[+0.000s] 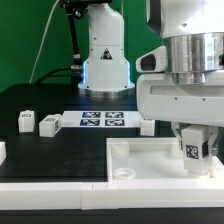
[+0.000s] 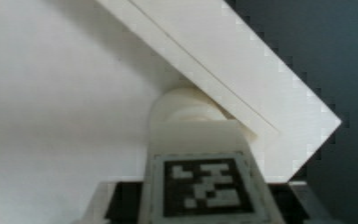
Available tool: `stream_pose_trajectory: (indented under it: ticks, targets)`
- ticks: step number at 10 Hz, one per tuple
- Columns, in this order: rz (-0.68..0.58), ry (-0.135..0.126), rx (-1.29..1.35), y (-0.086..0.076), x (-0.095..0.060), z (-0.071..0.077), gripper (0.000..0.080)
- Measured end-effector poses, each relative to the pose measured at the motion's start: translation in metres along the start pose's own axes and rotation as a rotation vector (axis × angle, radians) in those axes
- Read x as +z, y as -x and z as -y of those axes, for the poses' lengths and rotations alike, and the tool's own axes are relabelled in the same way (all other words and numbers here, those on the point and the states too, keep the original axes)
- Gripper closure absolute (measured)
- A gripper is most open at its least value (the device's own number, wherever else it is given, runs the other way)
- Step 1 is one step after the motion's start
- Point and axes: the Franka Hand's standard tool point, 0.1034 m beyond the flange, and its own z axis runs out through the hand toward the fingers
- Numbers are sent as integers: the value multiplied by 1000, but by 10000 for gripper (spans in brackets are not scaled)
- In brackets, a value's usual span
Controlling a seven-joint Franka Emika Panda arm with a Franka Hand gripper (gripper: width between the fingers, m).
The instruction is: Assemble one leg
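While the claw [image 1: 195, 152] grips one small white boxy plastic leg [image 1: 194, 148] above the white tray [image 1: 140, 149], others [image 1: 25, 121] [image 1: 48, 124] sit on the black desk [image 1: 60, 100]; only the wrist view shows its rounded tip [image 2: 190, 104].

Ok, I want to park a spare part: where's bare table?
Bare black table lies between the loose legs and the white tray, and behind those legs. Crowded: the marker board, and the tray corner where the gripper clamps a leg.
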Motion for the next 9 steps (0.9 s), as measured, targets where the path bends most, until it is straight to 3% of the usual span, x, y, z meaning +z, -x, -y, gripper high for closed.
stream_pose_trajectory:
  ticks: [2, 3, 4, 5, 6, 9]
  targets:
    - [-1, 0, 147, 0, 0, 0, 531]
    - [1, -2, 187, 1, 0, 0, 481]
    - [2, -2, 121, 1, 0, 0, 481]
    - [1, -4, 115, 1, 0, 0, 299]
    - [-7, -10, 6, -1, 0, 1, 182]
    - [-5, -9, -364, -4, -3, 4, 151]
